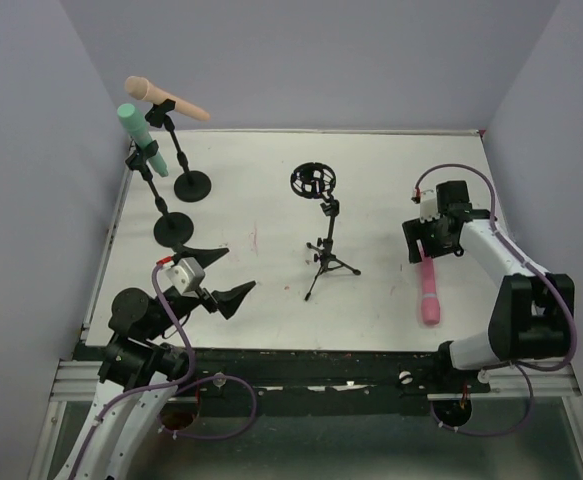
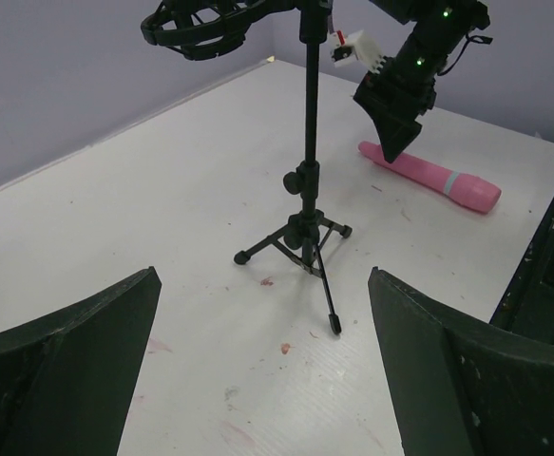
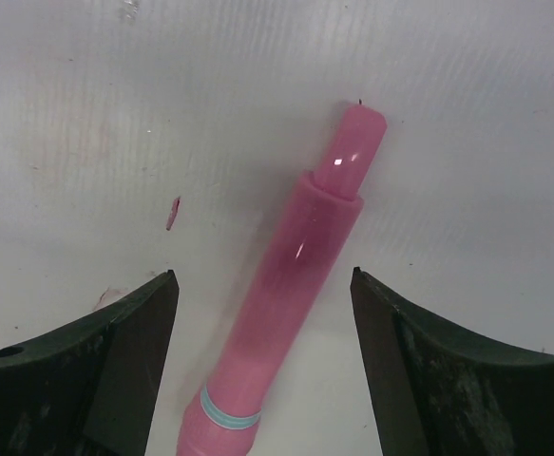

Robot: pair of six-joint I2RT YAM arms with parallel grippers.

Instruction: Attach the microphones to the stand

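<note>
The pink microphone (image 1: pixel 430 290) (image 2: pixel 429 176) lies flat on the white table at the right. My right gripper (image 1: pixel 426 246) (image 3: pixel 263 274) hangs open over its narrow end, one finger on each side of the pink body (image 3: pixel 286 294), with a gap on both sides. The black tripod stand (image 1: pixel 327 250) (image 2: pixel 307 171), empty ring mount (image 1: pixel 313 181) on top, stands mid-table. At the far left, the peach microphone (image 1: pixel 166 98) and the teal microphone (image 1: pixel 141 140) each sit in a clip on a stand. My left gripper (image 1: pixel 226 276) (image 2: pixel 262 273) is open and empty at the front left.
Two round black stand bases (image 1: pixel 192 185) (image 1: pixel 173 229) sit at the left, just beyond my left gripper. Grey walls close the table on the left, back and right. The table's front edge (image 1: pixel 311 352) runs along a dark rail.
</note>
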